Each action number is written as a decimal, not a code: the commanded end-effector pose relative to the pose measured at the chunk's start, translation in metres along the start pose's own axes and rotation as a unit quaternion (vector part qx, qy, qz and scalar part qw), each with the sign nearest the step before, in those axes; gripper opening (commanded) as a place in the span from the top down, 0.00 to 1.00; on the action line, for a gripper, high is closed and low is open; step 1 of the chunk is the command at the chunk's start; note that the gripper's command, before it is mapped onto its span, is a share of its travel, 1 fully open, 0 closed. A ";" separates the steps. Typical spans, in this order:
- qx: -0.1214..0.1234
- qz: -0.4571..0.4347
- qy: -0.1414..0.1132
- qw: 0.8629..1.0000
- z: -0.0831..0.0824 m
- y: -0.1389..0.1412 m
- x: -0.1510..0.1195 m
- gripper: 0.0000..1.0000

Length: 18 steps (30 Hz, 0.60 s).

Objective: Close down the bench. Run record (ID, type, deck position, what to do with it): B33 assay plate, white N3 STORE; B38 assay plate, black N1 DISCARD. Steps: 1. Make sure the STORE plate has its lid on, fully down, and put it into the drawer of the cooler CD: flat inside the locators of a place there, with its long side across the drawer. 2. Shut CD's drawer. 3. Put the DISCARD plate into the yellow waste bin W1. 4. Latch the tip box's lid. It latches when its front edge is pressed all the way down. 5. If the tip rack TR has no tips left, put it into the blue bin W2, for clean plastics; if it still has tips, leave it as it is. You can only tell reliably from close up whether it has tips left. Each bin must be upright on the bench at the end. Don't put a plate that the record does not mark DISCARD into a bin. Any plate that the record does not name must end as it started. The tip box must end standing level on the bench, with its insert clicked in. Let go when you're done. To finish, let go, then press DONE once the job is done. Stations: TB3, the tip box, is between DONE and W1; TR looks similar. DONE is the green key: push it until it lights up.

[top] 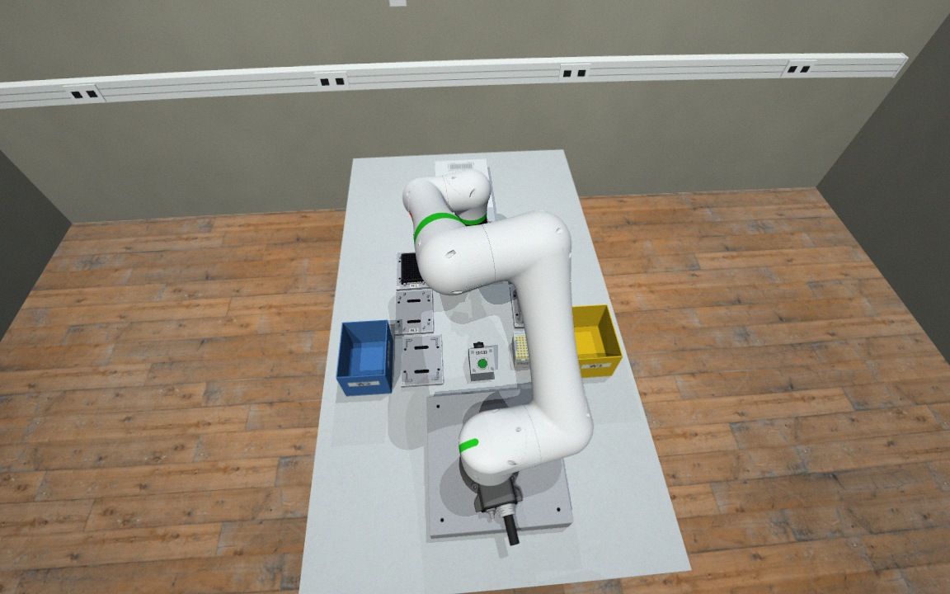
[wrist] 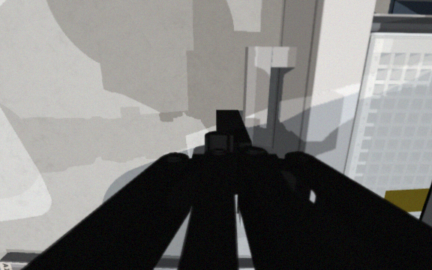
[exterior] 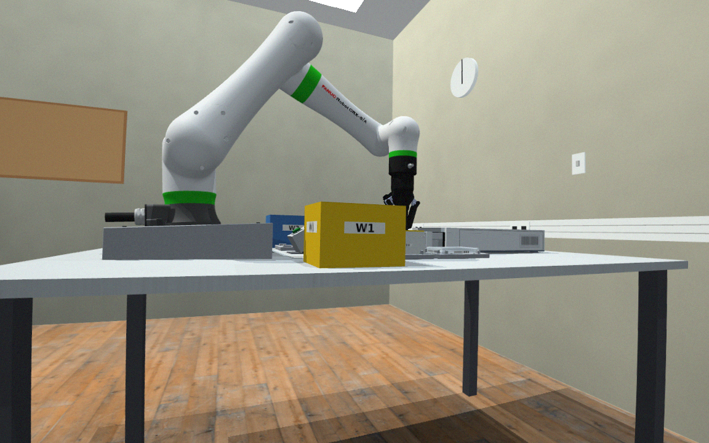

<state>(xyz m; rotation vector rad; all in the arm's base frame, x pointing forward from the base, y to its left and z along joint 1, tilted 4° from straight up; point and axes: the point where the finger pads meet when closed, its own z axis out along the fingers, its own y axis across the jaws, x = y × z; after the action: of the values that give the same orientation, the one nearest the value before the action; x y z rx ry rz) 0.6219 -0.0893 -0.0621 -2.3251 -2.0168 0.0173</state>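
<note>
1. Top view: the arm (top: 538,310) reaches from its base plate (top: 439,516) at the near end of the table (top: 360,473) toward the far end, and its wrist (top: 463,190) hides the gripper. The blue bin (top: 364,357) stands at the left edge, the yellow bin (top: 596,341) at the right edge, both upright. Between them lie two grey nests (top: 419,360), the green key (top: 482,362) and, just right of it, the tip box (top: 520,348), partly under the arm. The black plate (top: 407,268) sits far of the nests, half covered by the elbow. The white plate cannot be made out here.

2. Exterior view: the gripper (exterior: 407,211) points straight down behind the far corner of the yellow bin marked W1 (exterior: 354,234), its tips hidden by the bin. The cooler (exterior: 489,239) lies low on the table beyond it, with a flat plate (exterior: 450,251) in front of it.

3. Wrist view: the fingers are pressed together with nothing between them, above the pale bench top. A white gridded plate (wrist: 403,116) lies to the right, apart from the fingers, with a yellow patch (wrist: 407,199) at its near edge.
</note>
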 end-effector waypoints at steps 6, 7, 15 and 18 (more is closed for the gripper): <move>-0.001 0.000 0.000 1.000 -0.001 0.012 0.000 0.90; -0.001 0.000 0.000 1.000 -0.001 0.012 0.000 0.90; -0.001 0.000 0.000 1.000 -0.001 0.023 0.000 0.90; -0.001 0.000 0.000 1.000 -0.001 0.025 0.000 0.90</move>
<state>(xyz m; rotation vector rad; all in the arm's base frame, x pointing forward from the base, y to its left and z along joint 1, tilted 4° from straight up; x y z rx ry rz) 0.6429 -0.0923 -0.0632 -2.3252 -2.0169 0.0172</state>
